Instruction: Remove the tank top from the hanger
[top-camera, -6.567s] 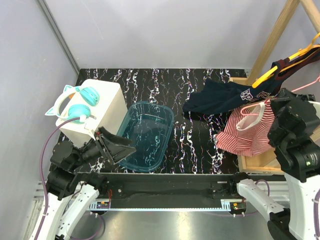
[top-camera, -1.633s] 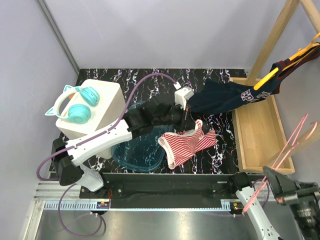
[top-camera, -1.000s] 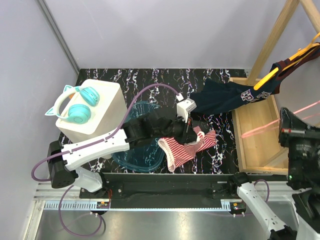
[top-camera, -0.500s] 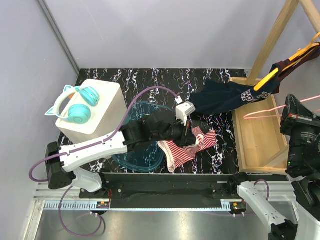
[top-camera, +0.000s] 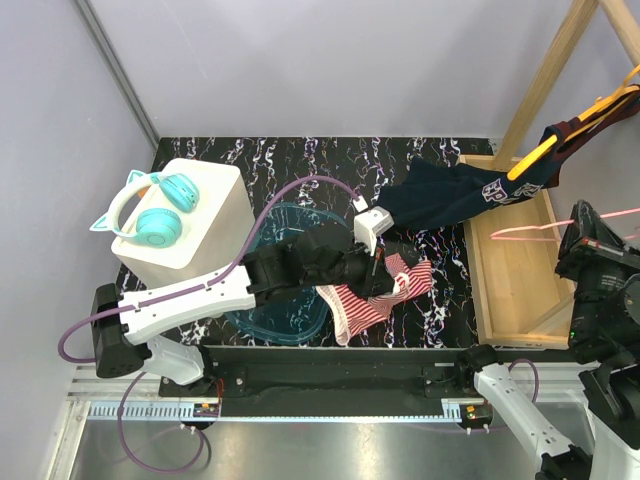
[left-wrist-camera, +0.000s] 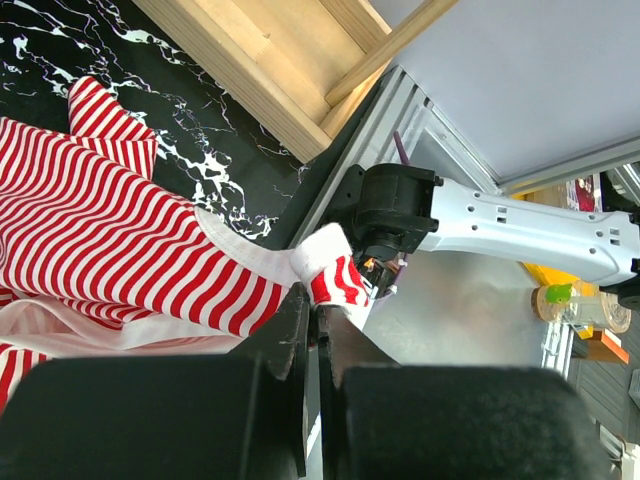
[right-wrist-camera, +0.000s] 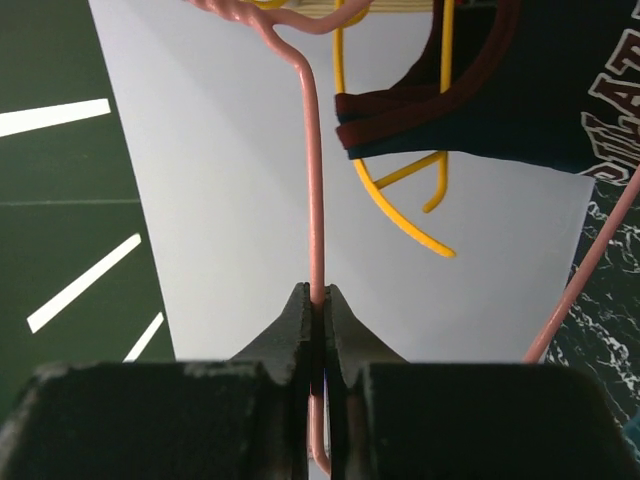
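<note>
The red-and-white striped tank top (top-camera: 372, 298) is held up over the black marbled table, off the hanger. My left gripper (top-camera: 388, 283) holds it up, shut on a white-edged strap. In the left wrist view the tank top (left-wrist-camera: 110, 240) spreads to the left of the gripper (left-wrist-camera: 318, 300). The pink wire hanger (top-camera: 535, 229) is bare and hangs in the air over the wooden tray. My right gripper (top-camera: 585, 218) is shut on it. In the right wrist view the hanger (right-wrist-camera: 313, 150) runs straight up from the closed gripper (right-wrist-camera: 317, 296).
A navy shirt (top-camera: 450, 195) hangs from a yellow hanger (top-camera: 575, 125) on the wooden rack at the back right. A wooden tray (top-camera: 480, 260) lies below it. A teal bin (top-camera: 275, 305) and a white box (top-camera: 215, 215) carrying teal headphones (top-camera: 150, 205) stand on the left.
My right arm has swung the bare pink hanger up and back toward the rack. My left gripper has moved across to the tank top and closed on it.
</note>
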